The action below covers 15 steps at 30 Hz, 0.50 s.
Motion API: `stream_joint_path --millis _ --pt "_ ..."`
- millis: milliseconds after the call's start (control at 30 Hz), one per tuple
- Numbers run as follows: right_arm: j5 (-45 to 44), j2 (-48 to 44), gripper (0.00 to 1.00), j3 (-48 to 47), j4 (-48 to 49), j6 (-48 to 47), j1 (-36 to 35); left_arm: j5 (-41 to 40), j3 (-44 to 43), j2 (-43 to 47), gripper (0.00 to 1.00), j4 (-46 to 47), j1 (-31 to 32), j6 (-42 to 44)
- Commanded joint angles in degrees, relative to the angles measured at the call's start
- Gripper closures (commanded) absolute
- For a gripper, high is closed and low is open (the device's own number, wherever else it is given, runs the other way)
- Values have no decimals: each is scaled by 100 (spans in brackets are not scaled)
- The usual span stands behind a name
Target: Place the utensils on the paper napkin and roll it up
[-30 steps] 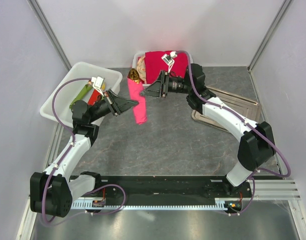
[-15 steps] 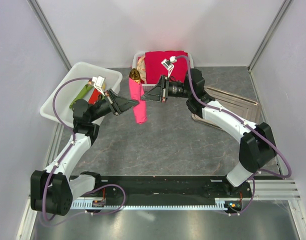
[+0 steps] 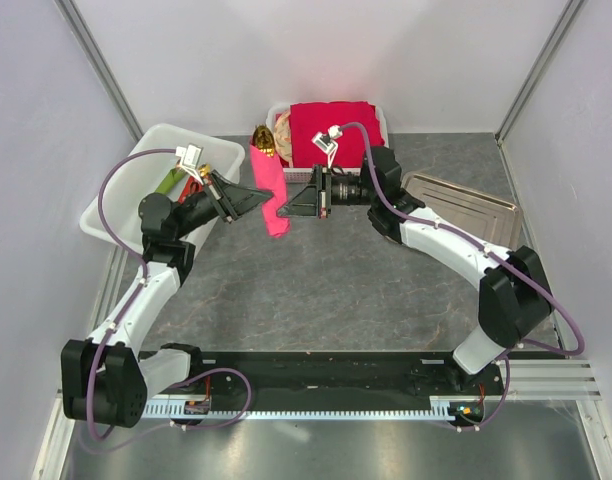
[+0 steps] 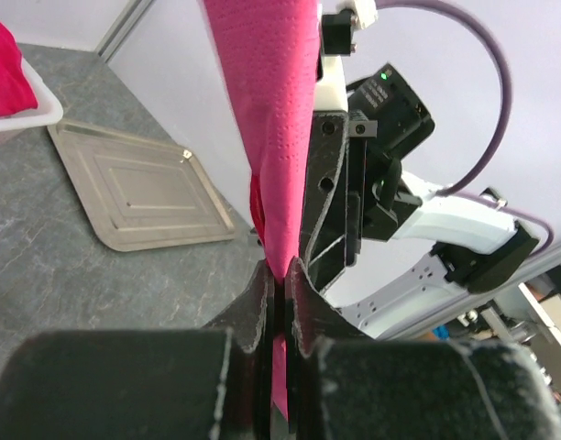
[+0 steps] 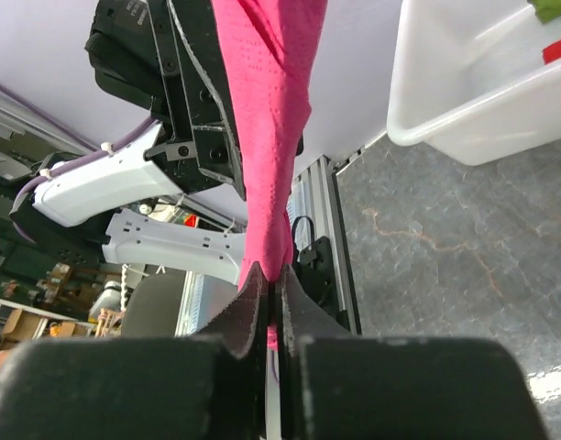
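Observation:
The magenta-pink paper napkin (image 3: pixel 270 188) is rolled into a tube and held up off the table, slanting between the two arms. Gold utensils (image 3: pixel 263 140) poke out of its far end; the rest of them is hidden inside the roll. My left gripper (image 3: pixel 267 201) comes in from the left and is shut on the roll. From the right, my right gripper (image 3: pixel 287 208) is shut on it too. In the left wrist view the napkin (image 4: pixel 267 110) rises from the pinched left gripper (image 4: pixel 279 268). The right wrist view shows the napkin (image 5: pixel 262 119) clamped in the right gripper (image 5: pixel 273 273).
A white bin (image 3: pixel 121 195) at the left holds green (image 3: pixel 169 181) and red (image 3: pixel 191 188) napkin bundles. A basket at the back carries a stack of red napkins (image 3: pixel 331 130). A flat metal tray (image 3: pixel 466 205) lies on the table at the right.
The right gripper has closed on the napkin roll. Both arms have barely moved the roll, which was already up off the table.

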State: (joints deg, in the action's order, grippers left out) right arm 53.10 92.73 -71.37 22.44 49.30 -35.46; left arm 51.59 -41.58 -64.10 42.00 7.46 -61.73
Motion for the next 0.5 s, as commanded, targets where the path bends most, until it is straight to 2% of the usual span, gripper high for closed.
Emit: stream_joint_path --millis 0,67,100,133,167,200,233,367,467 --pt "157 -176 100 18 279 -69 -66 -123 -236 55 98 344 -52 144" --pt "148 -159 98 1 235 -104 -66 -106 -236 55 98 344 -78 144" --pt "148 -159 90 -25 157 -139 -66 -106 -262 46 98 344 -87 135" --pt "122 -159 70 -34 -10 -227 -75 -114 -271 46 98 353 -96 135" --pt "122 -167 57 -34 -89 -254 -75 -114 -271 46 98 362 -105 135" --pt "113 -193 47 0 -125 -254 -75 -106 -289 38 98 362 -114 135" --pt "113 -194 42 27 -125 -254 -92 -114 -298 20 98 370 -114 127" --pt "174 -229 42 150 -117 -271 -180 -123 -315 -6 98 388 -122 127" --pt "183 -220 53 211 -90 -280 -268 -114 -324 -15 98 371 -122 135"
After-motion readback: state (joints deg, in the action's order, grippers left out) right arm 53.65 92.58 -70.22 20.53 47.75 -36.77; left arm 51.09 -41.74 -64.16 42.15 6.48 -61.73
